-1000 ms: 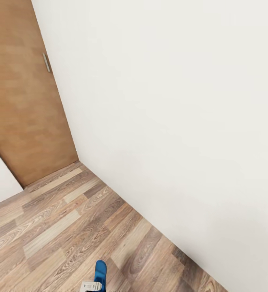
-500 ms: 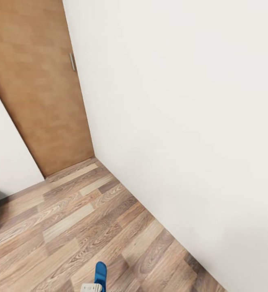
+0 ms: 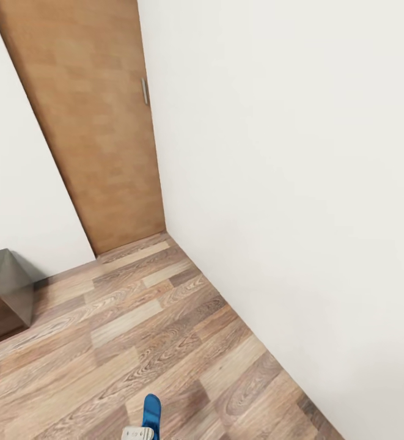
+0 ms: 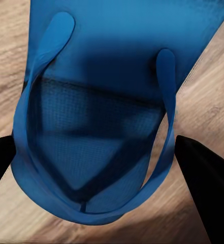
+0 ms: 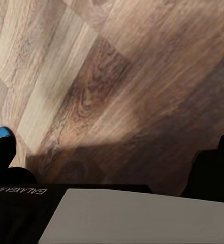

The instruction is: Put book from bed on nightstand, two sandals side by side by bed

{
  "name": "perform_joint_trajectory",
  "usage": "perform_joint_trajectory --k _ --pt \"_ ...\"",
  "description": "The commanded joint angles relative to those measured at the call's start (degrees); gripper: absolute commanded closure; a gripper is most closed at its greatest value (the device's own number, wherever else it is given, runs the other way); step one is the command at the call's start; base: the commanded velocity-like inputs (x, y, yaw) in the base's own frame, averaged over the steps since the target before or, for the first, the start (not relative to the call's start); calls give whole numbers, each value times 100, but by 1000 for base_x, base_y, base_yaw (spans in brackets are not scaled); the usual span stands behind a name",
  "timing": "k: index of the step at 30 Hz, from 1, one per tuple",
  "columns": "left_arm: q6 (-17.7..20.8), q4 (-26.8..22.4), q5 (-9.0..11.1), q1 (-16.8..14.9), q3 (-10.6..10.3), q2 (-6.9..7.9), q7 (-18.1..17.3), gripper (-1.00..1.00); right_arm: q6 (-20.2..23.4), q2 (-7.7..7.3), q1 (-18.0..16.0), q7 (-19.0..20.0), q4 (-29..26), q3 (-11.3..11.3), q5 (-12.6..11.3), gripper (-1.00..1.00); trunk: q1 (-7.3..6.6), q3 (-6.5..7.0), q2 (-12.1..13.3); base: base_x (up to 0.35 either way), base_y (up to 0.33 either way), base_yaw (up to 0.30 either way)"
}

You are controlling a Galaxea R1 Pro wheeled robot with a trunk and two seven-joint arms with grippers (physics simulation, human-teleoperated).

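Wood-plank floor point(image 3: 134, 330) by door point(image 3: 91, 122) and wall; blue sandal point(image 4: 99, 112) clamped in left pincer point(image 4: 99, 168), toe pointing ahead; right pincer's state unclear.

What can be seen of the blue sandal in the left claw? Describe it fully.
The sandal is a bright blue flip-flop with a flat, finely textured sole and thin blue straps that meet in a V at the toe post. It looks like foam or rubber. The left wrist view shows it between the two dark fingers of the left claw, above the wood-plank floor. In the head view its rounded end sticks up at the bottom edge.
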Motion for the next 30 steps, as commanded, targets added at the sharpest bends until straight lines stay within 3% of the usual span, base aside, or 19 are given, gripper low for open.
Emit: perform_joint_trajectory --k 1,30 --pt "-25 4 -61 -4 50 -3 -14 100 57 0 -1 25 -1 -13 -53 -100 -1 -7 -2 0 0 275" --pt "-25 4 -62 -4 50 -3 -14 100 57 0 -1 25 -1 -13 -53 -100 -1 -78 -2 0 0 277"
